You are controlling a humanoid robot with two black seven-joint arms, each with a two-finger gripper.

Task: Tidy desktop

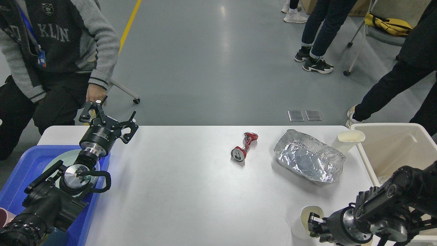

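Observation:
The desktop (pixel 177 191) is a large white tabletop. On it lie a crushed red can (pixel 244 147), a crumpled foil tray (pixel 309 160), a cream paper cup (pixel 350 138) at the far right and a second paper cup (pixel 304 222) at the front right. My left gripper (pixel 108 115) is open and empty above the table's far left edge. My right gripper (pixel 313 227) is low at the front right, right at the second cup's rim. One finger seems to reach into the cup's mouth. Its fingers are dark and small, so their state is unclear.
A blue tray (pixel 20 171) holding a pale plate (pixel 51 164) sits at the left under my left arm. A cream bin (pixel 367 164) stands at the right edge. A person in a grey cardigan (pixel 61 51) sits close behind the far left corner, and others stand beyond.

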